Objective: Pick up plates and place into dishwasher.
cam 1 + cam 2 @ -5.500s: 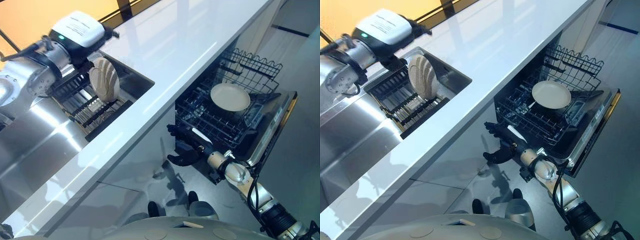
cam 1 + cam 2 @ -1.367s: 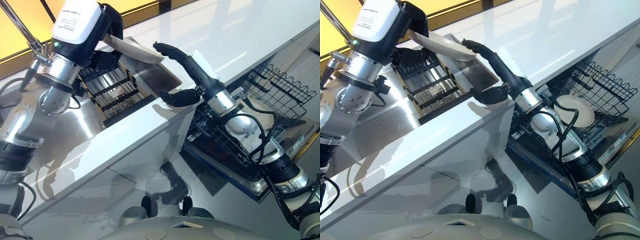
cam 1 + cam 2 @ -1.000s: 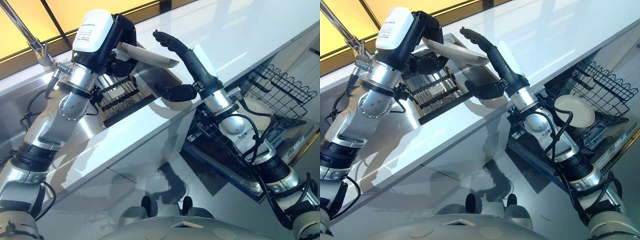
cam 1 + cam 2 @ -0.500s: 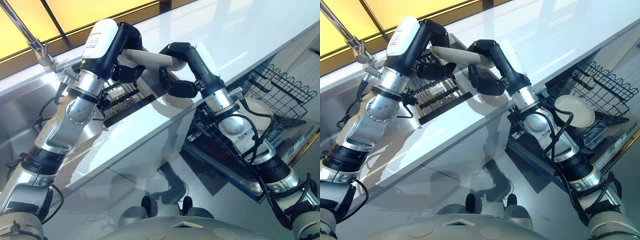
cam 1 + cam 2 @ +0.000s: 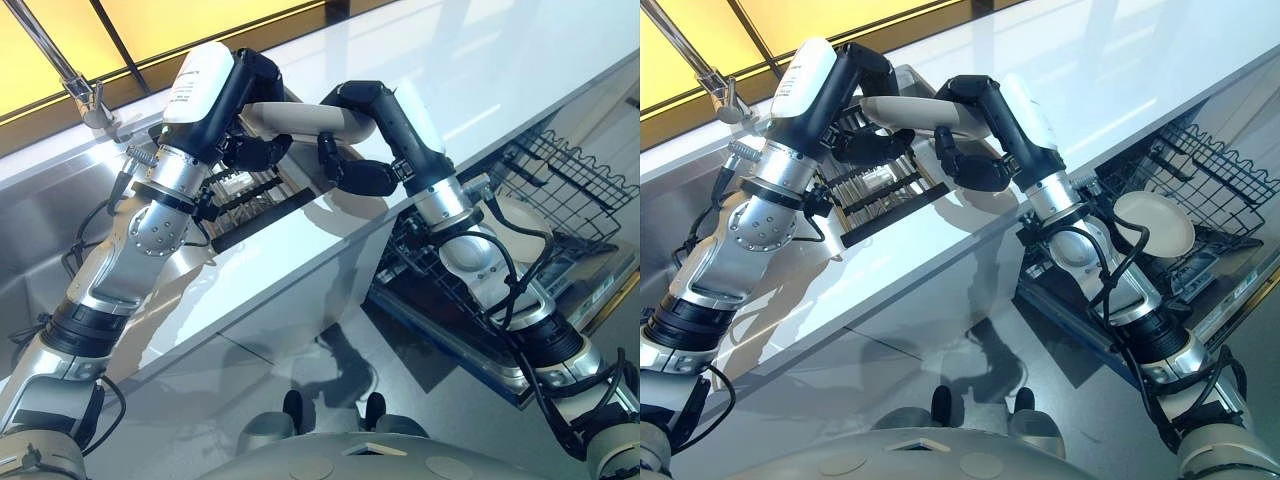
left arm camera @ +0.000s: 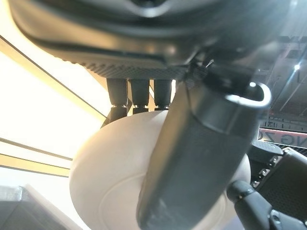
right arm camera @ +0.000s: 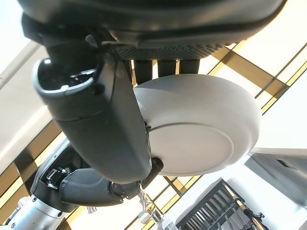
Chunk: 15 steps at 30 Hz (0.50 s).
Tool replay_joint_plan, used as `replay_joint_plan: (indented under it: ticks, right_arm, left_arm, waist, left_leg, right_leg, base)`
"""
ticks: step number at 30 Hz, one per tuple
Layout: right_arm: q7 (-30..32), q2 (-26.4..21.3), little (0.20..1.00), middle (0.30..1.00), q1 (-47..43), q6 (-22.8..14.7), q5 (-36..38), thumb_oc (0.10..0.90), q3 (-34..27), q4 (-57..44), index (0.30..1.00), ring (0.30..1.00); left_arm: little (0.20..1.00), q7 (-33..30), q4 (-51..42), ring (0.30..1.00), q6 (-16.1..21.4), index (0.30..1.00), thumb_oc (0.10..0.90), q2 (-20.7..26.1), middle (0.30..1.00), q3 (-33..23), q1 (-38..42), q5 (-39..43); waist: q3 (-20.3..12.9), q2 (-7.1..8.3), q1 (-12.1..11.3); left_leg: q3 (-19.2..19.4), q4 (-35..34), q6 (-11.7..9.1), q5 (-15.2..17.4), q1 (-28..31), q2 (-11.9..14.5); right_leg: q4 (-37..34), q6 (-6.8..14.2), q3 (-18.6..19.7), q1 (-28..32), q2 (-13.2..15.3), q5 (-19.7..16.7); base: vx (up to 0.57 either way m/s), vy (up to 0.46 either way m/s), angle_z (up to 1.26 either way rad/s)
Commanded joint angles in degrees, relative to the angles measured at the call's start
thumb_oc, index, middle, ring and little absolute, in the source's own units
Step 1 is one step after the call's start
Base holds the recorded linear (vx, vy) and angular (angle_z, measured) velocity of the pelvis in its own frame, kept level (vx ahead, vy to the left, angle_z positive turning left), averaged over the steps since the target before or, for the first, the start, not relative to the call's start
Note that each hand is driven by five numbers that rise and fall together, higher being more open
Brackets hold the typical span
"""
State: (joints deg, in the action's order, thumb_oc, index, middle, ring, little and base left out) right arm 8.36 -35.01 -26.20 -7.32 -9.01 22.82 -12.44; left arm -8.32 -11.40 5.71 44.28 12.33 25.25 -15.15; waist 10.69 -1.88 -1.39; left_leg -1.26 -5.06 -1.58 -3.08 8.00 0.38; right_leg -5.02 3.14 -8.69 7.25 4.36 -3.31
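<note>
The left arm is reaching up from the lower left, its wrist bent so the left robot hand (image 5: pixel 250 150) is sitting high and pointing toward the other arm. Its thumb (image 6: pixel 192 158) and fingers (image 6: pixel 139 98) are clamping something between them. The right arm is rising from the lower right, elbow low, forearm angling up and across. The right robot hand (image 5: pixel 350 165) is gripping the plate's far edge, fingers curling over the top and thumb (image 7: pixel 100 120) pressing underneath.

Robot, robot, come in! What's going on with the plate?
Left hand and right hand both gripping plate above counter. Another plate already racked. Nothing blocking.
</note>
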Motion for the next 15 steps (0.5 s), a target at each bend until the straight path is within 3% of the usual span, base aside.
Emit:
replay_joint_plan:
  ticks: [1,2,8,15]
  right_arm:
    - [6.75,0.45,0.2,0.3,-0.51,-2.8,1.9,0.1,-7.58,-5.45,0.3,0.3]
    - [7.0,0.3,0.2,0.3,-0.2,-3.01,1.83,0.1,-7.81,-5.42,0.3,0.3]
    - [7.41,0.17,0.2,0.3,0.29,-3.44,1.5,0.1,-9.06,-4.7,0.3,0.3]
    - [6.95,-0.64,0.2,0.3,1.33,-3.8,1.89,0.1,-10.73,-4.38,0.3,0.3]
  left_arm:
    - [0.205,-5.49,-6.28,0.305,5.15,0.305,0.105,1.59,0.305,-6.03,0.46,0.78]
    - [0.9,-5.75,-6.25,0.9,4.46,0.9,0.8,1.58,0.9,-6.09,0.31,1.34]
    - [0.9,-1.09,-5.55,0.9,2.99,0.9,0.8,0.59,0.9,-6.63,-0.63,8.93]
    - [0.9,-1.55,-4.58,0.9,1.24,0.9,0.8,1.36,0.9,-10.46,-2.24,13.59]
  waist:
    - [-7.99,1.45,0.14]
    - [-8.02,1.47,0.16]
    - [-8.03,1.49,0.16]
    - [-8.24,1.36,0.03]
  left_leg:
    - [3.29,0.13,1.79,3.53,-1.92,-5.14]
    - [3.26,0.13,1.8,3.55,-1.92,-5.14]
    - [3.28,0.16,1.82,3.49,-1.84,-5.09]
    - [3.34,0.11,1.64,3.29,-1.94,-5.06]
  right_leg:
    - [5.99,3.35,-0.15,-2.76,-0.9,3.95]
    - [5.99,3.38,-0.1,-2.77,-0.9,3.97]
    - [5.97,3.45,-0.03,-2.82,-0.89,3.84]
    - [5.28,3.5,-0.02,-2.67,-0.82,3.41]
  base:
    - [-0.01,0.002,0.06]
    - [-0.01,0.001,0.06]
    - [-0.01,-0.001,0.02]
    - [0.0,0.0,0.0]
